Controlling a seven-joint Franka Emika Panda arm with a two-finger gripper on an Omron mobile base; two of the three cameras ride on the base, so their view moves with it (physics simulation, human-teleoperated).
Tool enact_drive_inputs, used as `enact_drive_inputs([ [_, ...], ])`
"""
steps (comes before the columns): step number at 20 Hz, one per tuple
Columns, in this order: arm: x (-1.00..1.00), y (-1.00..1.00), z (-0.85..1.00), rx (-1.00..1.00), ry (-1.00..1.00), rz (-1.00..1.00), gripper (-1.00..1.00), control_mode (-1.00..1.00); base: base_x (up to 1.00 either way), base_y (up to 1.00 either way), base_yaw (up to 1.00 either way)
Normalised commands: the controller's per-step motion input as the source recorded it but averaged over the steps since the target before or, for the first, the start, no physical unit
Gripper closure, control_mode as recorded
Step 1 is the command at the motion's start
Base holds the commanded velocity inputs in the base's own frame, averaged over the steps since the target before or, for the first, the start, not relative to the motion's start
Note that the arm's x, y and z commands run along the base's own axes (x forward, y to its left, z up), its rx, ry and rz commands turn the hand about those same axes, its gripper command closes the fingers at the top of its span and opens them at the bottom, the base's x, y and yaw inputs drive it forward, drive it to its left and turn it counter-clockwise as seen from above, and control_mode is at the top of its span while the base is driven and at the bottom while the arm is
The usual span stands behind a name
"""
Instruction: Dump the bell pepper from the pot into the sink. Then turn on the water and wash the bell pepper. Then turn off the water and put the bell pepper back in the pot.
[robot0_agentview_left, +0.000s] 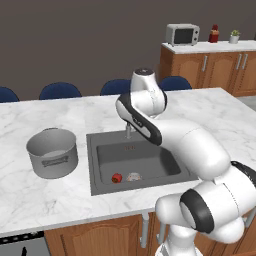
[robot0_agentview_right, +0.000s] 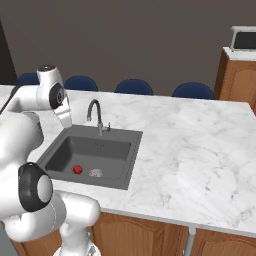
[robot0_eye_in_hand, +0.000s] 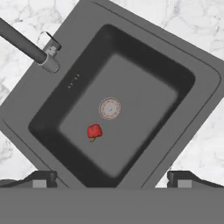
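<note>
Red bell pepper lies in the sink beside the drain — dumping looks done; the hand, fingers apart and empty, likely next reaches the faucet.

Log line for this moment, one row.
bell pepper: in sink beside drain | pot: upright on counter | gripper: open above sink | water: off

bell pepper in sink beside drain; pot left of sink
</note>
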Motion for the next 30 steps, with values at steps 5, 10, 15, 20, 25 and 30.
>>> enact_drive_inputs([
  [5, -0.01, -0.34, 0.00, 0.00, 0.00, 0.09, -1.00, -1.00, 0.00, 0.00, 0.00],
  [10, -0.01, -0.35, 0.00, 0.00, 0.00, 0.11, -1.00, -1.00, 0.00, 0.00, 0.00],
  [15, 0.00, -0.44, 0.00, 0.00, 0.00, 0.14, -1.00, -1.00, 0.00, 0.00, 0.00],
  [20, 0.00, -0.50, 0.00, 0.00, 0.00, 0.15, -1.00, -1.00, 0.00, 0.00, 0.00],
  [25, 0.00, -0.39, -0.01, 0.00, 0.00, 0.11, -1.00, -1.00, 0.00, 0.00, 0.00],
  [30, 0.04, -0.33, -0.15, 0.00, -0.08, 0.12, -1.00, -1.00, 0.00, 0.00, 0.00],
])
